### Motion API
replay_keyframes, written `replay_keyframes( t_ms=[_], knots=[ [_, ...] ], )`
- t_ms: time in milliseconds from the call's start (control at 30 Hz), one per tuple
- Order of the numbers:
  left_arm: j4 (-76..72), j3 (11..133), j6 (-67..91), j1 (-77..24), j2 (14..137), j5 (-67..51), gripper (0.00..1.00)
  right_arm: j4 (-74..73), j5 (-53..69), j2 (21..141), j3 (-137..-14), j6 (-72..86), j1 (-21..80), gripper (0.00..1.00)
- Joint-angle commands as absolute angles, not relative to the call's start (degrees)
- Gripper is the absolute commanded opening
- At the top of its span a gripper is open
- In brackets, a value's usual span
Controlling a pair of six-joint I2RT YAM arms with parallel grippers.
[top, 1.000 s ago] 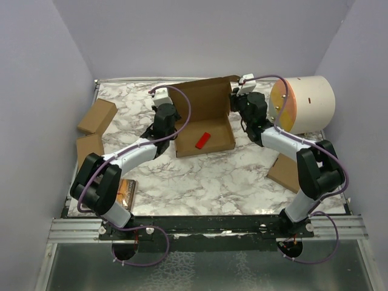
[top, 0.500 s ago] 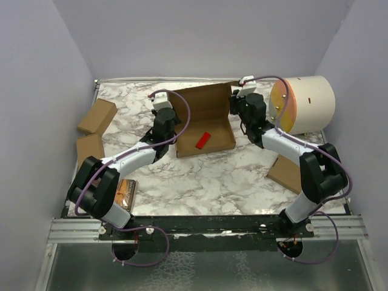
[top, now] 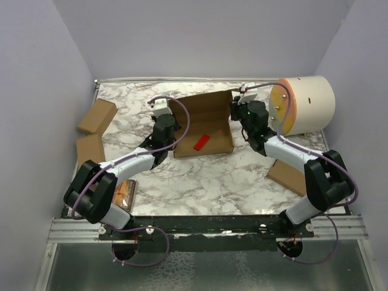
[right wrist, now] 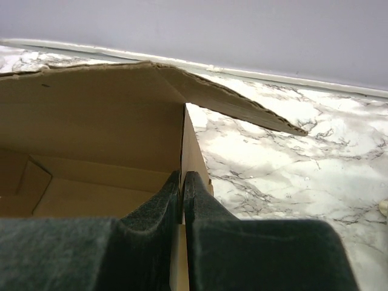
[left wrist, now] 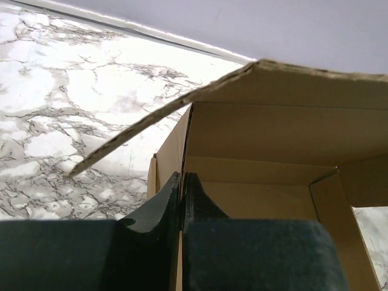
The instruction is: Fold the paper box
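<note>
The paper box (top: pixel 203 124) is a brown cardboard mailer lying open in the middle of the marble table, its lid raised at the back. A small red piece (top: pixel 202 141) lies inside it. My left gripper (top: pixel 168 124) is shut on the raised lid's left side; in the left wrist view (left wrist: pixel 181 182) its fingers pinch that side, with the lid's side flap (left wrist: pixel 151 121) sticking out to the left. My right gripper (top: pixel 234 115) is shut on the raised lid's right side, seen in the right wrist view (right wrist: pixel 182 182), with the lid's flap (right wrist: pixel 242 109) out to the right.
A cream cylinder with an orange end (top: pixel 303 104) lies at the back right. Two small brown boxes (top: pixel 97 116) (top: pixel 89 149) sit at the left, another (top: pixel 288 174) at the right. An orange packet (top: pixel 125 191) lies by the left arm's base.
Both grippers have moved toward the front. The lid has swung up and forward, and the box has shifted slightly.
</note>
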State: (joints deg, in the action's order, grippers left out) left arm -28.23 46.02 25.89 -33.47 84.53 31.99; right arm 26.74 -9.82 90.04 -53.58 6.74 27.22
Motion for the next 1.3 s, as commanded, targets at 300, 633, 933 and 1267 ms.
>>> replay_keyframes(
  t_ms=[300,633,933,1267],
  knots=[
    [-25.2,42.4,26.9,-35.5,82.8,27.2,0.00,17.0,-6.5,88.5,-50.8,12.5,29.4,0.06],
    [-24.7,42.0,25.7,-35.5,81.7,25.7,0.00,11.2,-6.7,90.5,-54.7,15.8,30.0,0.06],
    [-23.9,42.7,25.0,-35.5,81.7,25.2,0.00,8.1,-9.0,92.5,-59.3,13.2,30.5,0.07],
    [-21.5,44.9,24.5,-35.5,81.8,25.7,0.00,5.5,-10.3,95.8,-64.6,9.3,30.5,0.07]
  ],
)
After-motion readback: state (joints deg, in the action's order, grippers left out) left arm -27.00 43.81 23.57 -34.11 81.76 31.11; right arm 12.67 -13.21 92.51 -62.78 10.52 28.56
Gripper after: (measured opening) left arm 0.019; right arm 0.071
